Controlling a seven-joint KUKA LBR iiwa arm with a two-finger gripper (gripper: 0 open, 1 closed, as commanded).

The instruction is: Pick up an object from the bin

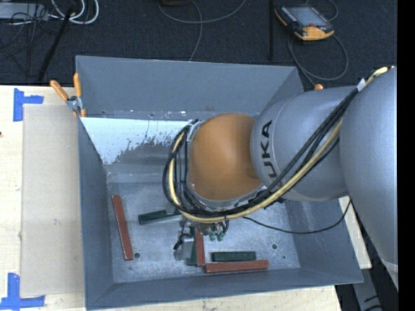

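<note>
Orange cover (220, 157) apparently half-hides the end effector (193, 245).

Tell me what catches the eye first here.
The arm's orange wrist cover looms over the middle of the bin, with the gripper low over the floor beneath it. A short red-brown stick lies right by the gripper. A longer red-brown stick lies alone near the view's left wall.

Light falls from above, soft and fairly even. The grey bin (194, 86) takes most of it: its far wall is evenly lit, and a pale bright band lies across the slope just below, breaking into dark speckles at its lower edge. The orange cover (220, 157) on the arm (324, 141) has a soft sheen on top and darkens underneath. A dim shadow lies under it on the bottom of the bin. The floor (130, 24) behind the bin is very dark
</note>
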